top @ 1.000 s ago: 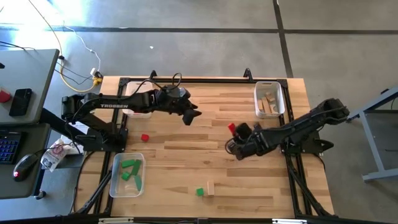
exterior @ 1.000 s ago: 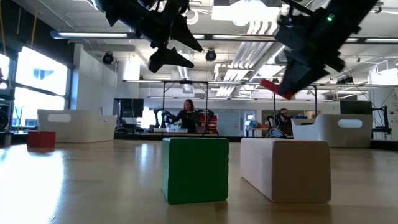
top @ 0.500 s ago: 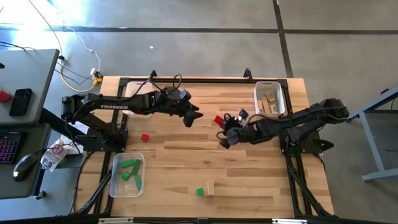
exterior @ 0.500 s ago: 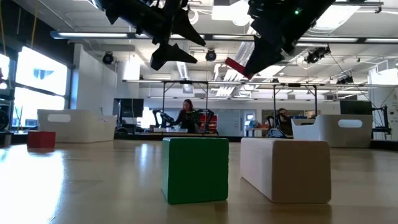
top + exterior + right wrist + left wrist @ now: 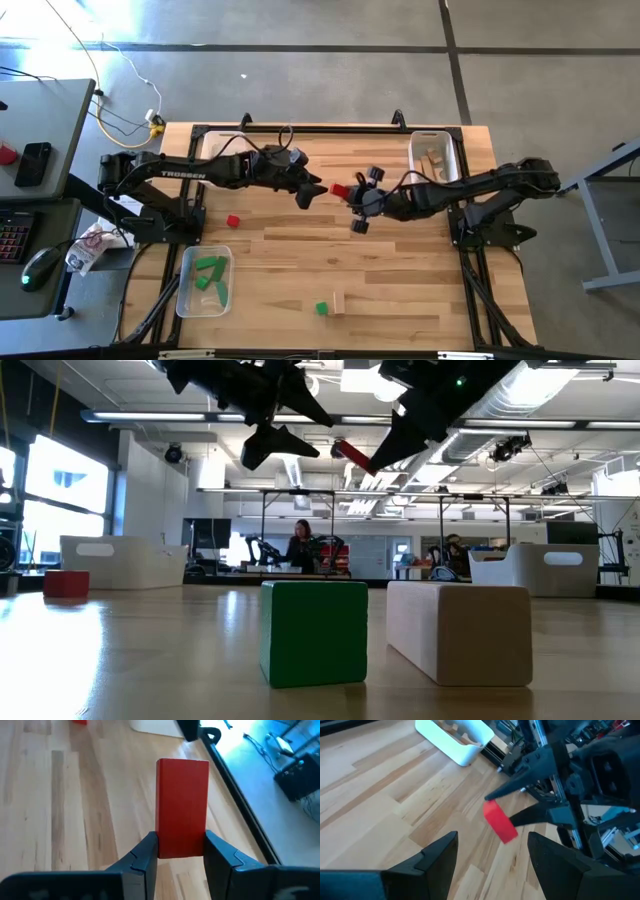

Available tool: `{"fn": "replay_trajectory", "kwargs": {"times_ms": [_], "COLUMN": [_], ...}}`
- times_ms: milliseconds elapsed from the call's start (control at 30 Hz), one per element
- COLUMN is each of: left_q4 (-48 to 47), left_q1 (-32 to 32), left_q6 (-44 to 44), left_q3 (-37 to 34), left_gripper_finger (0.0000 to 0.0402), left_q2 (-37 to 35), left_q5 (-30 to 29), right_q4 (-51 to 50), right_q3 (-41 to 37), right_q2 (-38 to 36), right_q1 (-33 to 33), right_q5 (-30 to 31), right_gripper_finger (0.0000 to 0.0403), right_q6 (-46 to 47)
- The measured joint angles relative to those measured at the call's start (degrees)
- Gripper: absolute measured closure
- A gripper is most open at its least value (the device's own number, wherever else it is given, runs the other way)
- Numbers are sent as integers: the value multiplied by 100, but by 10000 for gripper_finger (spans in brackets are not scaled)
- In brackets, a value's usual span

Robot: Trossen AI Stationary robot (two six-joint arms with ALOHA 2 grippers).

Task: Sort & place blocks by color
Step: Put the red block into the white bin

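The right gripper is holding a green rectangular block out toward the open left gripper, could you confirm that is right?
Not quite: the rectangular block in the right gripper is red, not green, as the right wrist view shows. It is held out toward the open left gripper.

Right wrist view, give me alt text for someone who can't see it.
A red block stands clamped between the two dark fingers of the right pincer, held above the wooden table. A white tray and another small red block lie farther off.

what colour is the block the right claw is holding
Red. The block shows best in the right wrist view, pinched in the right claw.
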Motion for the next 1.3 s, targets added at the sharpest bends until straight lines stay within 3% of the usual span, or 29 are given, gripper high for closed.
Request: {"fn": "replay_trajectory", "kwargs": {"times_ms": [467,800,1300], "left_q4": [278,292,699], "left_q1": [-180,-144,-5], "left_q6": [-603,-704,-554], "left_q3": [0,0,2], "left_gripper_finger": [174,174,179], "left_q2": [0,0,0], "left_q5": [-253,-607,-520], "right_q4": [747,1052,1103], "right_q3": [0,-2,438], "right_q2": [0,0,4], "right_q1": [-148,-159,-327], "right_q5": [-311,-120,43], "right_gripper_finger": [304,304,304], "right_q6": [-2212,-2474,-2777]}}
